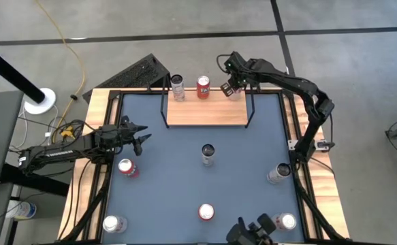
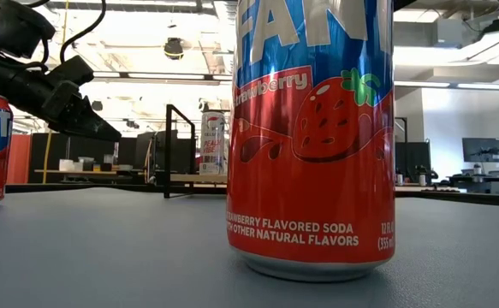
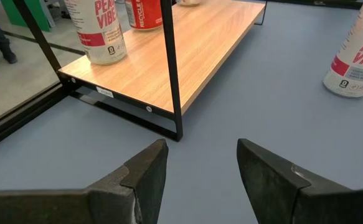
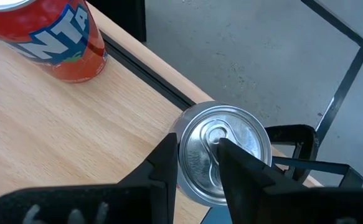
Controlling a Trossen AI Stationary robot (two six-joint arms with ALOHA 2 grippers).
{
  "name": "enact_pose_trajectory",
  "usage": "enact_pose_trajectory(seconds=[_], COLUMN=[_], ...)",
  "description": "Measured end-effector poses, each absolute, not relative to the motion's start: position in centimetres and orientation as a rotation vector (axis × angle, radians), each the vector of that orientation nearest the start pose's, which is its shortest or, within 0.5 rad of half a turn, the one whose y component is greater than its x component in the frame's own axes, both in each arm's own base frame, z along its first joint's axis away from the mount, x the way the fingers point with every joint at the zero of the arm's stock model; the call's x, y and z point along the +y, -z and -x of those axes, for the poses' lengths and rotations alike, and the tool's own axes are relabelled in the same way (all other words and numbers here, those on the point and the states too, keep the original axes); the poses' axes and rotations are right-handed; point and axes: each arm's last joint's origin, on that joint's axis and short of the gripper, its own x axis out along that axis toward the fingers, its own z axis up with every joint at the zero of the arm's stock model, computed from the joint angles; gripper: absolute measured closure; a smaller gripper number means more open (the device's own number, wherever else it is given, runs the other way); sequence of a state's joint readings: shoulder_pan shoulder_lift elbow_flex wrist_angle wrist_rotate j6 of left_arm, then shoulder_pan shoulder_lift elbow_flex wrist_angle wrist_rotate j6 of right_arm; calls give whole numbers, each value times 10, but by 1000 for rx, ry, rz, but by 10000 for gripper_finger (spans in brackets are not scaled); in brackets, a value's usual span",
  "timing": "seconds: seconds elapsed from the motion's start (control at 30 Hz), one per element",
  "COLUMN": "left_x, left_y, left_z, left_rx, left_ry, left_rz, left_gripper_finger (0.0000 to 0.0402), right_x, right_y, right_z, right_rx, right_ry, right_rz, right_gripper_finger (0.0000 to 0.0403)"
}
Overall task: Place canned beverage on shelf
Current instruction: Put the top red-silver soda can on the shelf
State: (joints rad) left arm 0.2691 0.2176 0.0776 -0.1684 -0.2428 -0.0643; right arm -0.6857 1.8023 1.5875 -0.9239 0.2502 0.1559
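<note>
The shelf (image 1: 205,114), a light-wood board on a black wire frame, stands at the table's far side. A white can (image 1: 178,87) and a red can (image 1: 203,87) stand upright on its far edge. A silver-topped can (image 4: 225,152) stands upright at the board's far right corner. My right gripper (image 4: 197,146) hangs over this can's top, pointing steeply down, its fingers a narrow gap apart. My left gripper (image 1: 141,138) waits open above the table's left side, holding nothing and facing the shelf (image 3: 169,56). My right gripper is over the silver can's lid (image 4: 206,155), coming from above. One finger (image 4: 165,165) covers the lid's edge and the other (image 4: 240,168) lies across the lid. Whether either finger touches the can I cannot tell. The can rests on the board.
Several more cans stand on the blue table: one in the middle (image 1: 207,154), one near my left gripper (image 1: 126,167), one at the right (image 1: 278,173), and others along the near edge (image 1: 205,212). The board's near half (image 1: 205,119) is bare.
</note>
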Motion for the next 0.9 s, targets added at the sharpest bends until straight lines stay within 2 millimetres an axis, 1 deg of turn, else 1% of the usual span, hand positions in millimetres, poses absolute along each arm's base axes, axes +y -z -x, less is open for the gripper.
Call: enact_pose_trajectory(seconds=[0.53,0.63,0.83,0.9], left_x=[35,34,34,34], left_y=[-157,-157,-157,-157], left_z=[-99,-99,-99,-99], left_rx=[296,296,296,295], left_ry=[-518,-518,-518,-518], left_rz=[66,66,66,67], left_gripper_finger=[217,217,217,217], right_x=[-236,-234,-228,-225], right_y=[-283,-289,-304,-312], right_z=[-287,-287,-295,-299], right_rx=[1078,1068,1052,1031], right_ry=[887,875,849,841], right_rz=[-372,-351,-332,-318], right_gripper_finger=[289,289,289,289])
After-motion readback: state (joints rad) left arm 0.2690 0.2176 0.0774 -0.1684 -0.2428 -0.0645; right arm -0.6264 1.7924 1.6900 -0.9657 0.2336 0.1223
